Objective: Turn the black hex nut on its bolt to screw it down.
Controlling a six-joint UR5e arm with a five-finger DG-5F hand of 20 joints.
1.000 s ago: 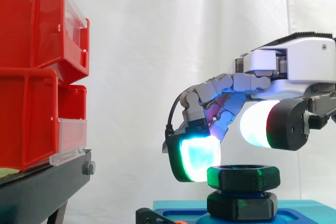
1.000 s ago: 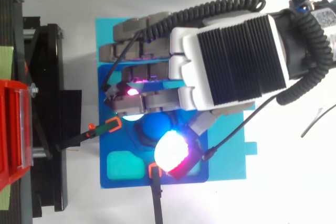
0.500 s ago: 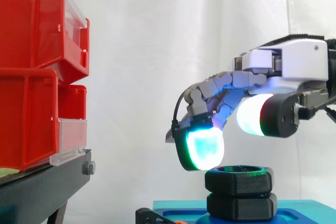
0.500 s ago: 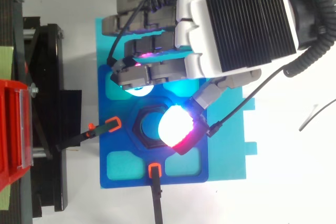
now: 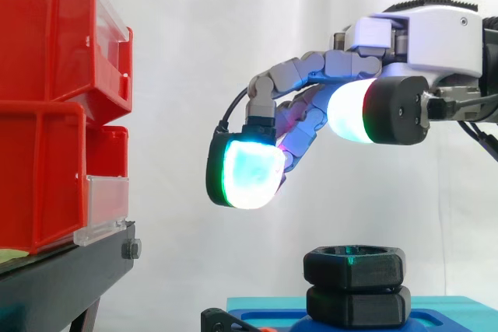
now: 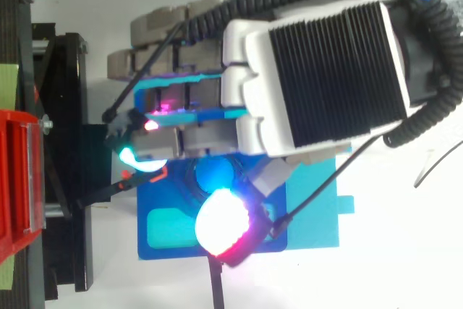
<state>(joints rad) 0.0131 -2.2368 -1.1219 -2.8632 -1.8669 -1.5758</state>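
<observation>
Hand [image 5: 426, 35] hangs loosely open, clear above black hex nut [image 5: 355, 264].

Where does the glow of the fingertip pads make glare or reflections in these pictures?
Side view: a green glint lies on the top rim of the black hex nut, below the hand. Top view: one pad glares almost white, with a red edge, above the blue base.

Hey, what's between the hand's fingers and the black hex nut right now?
Nothing. In the side view the hand hangs above the black hex nut, with a bare gap under its fingers.
</observation>
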